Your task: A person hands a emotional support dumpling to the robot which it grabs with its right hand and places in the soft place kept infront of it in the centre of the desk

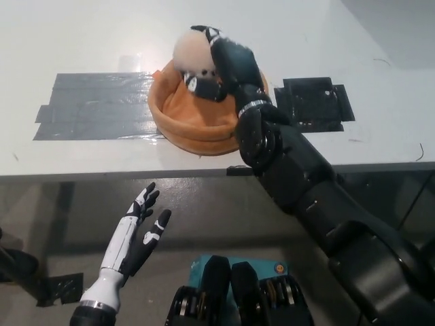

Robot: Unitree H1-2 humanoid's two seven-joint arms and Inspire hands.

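Cream plush dumpling (191, 51): held above the far left rim of the basket, wrapped by the black fingers (199, 85) from the right and underneath.
Right hand (216, 62): clamped on the dumpling, arm reaching across the basket from the lower right.
Orange soft basket (180, 115): on the white table (81, 41), partly hidden by the arm.
Grey tape patch (92, 105): just left of the basket.
Black tape patch (314, 102): right of the basket.
Left hand (136, 234): resting below the table edge, fingers spread, empty.
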